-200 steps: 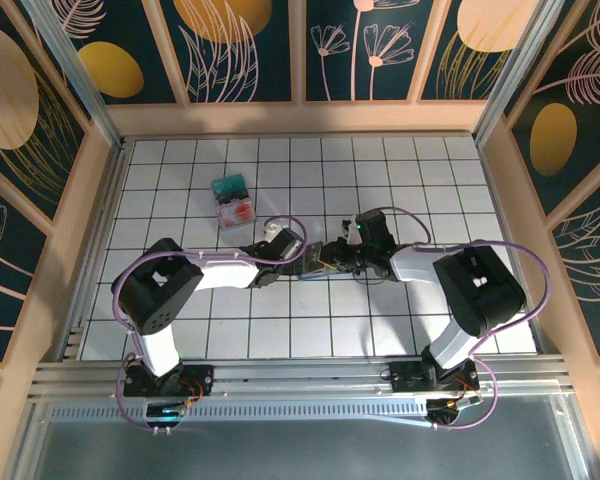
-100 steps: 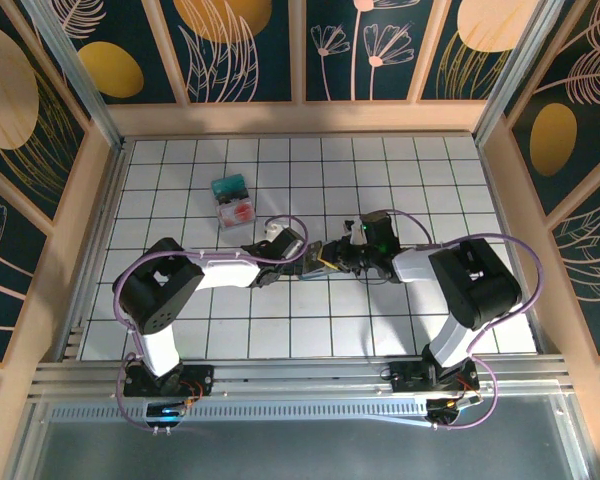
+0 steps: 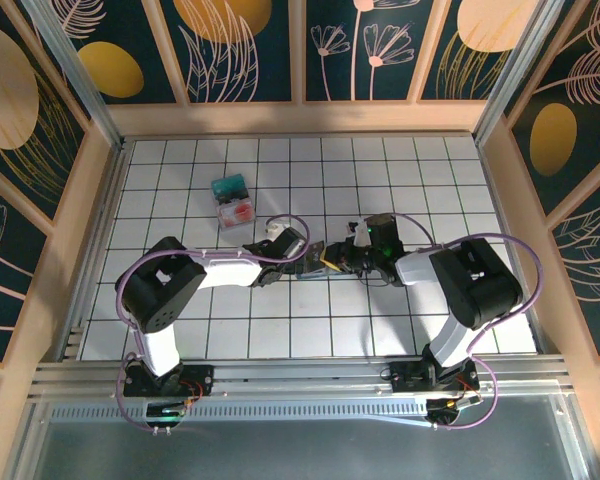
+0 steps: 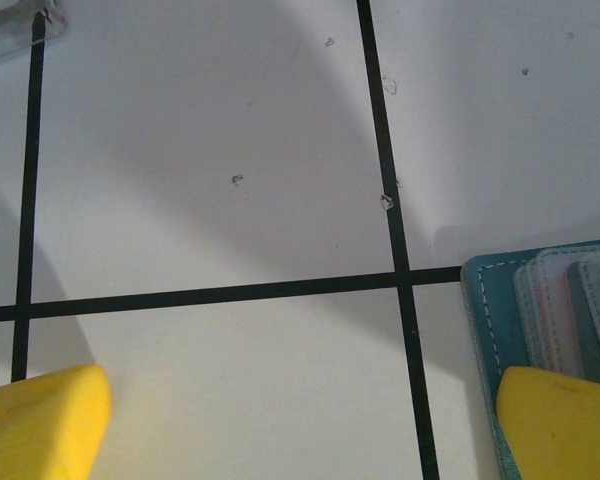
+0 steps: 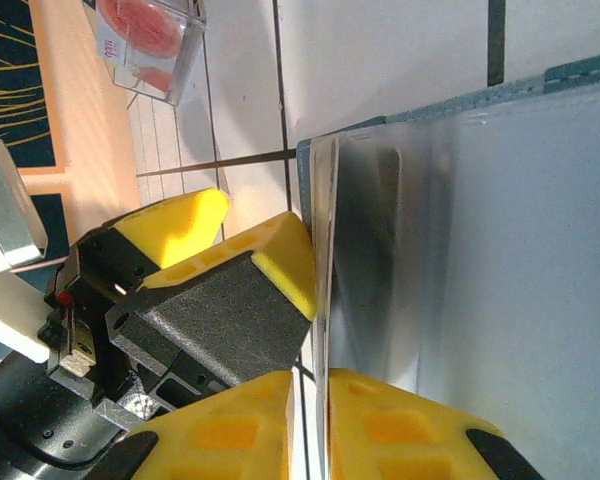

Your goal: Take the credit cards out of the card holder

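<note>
Two claws meet at mid-frame in the overhead view. Right claw (image 5: 312, 395): yellow fingers stand nearly together, a slit between them, pinching the thin edge of the small slate-blue soft bifold card holder (image 5: 500, 250); whether a card shares the pinch cannot be told. Left claw (image 4: 300, 425): spread wide and holding nothing, one fingertip (image 4: 565, 425) over the holder's stitched corner at lower right of its wrist view. Thin rectangular plastic credit cards (image 4: 580, 310) sit staggered in the holder's pockets, just above that fingertip, with only their stepped edges exposed. Judged handling: the cards are light, stiff and slick, best taken by an exposed edge and slid along the pocket. The holder is limp and likely to lift with them unless pinned. White tiled tabletop (image 4: 200, 150) carries everything; a clear box of teal and red-pink cards (image 3: 232, 200) lies well apart, at upper left.
</note>
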Available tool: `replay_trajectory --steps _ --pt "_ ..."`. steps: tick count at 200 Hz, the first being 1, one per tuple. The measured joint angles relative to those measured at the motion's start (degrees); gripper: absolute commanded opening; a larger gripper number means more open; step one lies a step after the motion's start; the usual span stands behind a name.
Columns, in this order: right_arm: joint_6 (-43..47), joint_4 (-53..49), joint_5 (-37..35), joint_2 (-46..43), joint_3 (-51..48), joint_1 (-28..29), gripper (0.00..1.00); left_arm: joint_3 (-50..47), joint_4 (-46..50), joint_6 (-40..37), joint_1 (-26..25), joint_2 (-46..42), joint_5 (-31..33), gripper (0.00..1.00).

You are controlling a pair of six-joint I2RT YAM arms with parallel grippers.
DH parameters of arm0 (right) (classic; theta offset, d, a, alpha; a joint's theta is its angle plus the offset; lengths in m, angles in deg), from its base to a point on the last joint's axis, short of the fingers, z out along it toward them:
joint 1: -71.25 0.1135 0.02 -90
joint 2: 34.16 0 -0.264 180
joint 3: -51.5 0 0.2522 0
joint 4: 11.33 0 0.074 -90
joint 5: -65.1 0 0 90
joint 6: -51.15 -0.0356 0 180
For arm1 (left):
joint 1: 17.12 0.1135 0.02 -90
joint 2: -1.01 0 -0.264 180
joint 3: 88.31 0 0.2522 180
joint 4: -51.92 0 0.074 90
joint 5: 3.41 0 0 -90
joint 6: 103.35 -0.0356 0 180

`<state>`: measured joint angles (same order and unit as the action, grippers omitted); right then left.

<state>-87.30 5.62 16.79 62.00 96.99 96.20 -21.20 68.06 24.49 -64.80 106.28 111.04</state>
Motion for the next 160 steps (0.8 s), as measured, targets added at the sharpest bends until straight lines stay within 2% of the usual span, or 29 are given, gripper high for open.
replay_trajectory --steps 100,160 --pt "-0.17 0.48 0.39 -1.31 -1.42 -1.42 0.16 0.15 0.02 0.00 0.00 0.17 0.04 0.99" --pt "-0.13 0.28 0.24 -1.40 -1.90 -1.95 0.05 0.15 0.02 -0.02 0.00 0.11 0.20 0.99"
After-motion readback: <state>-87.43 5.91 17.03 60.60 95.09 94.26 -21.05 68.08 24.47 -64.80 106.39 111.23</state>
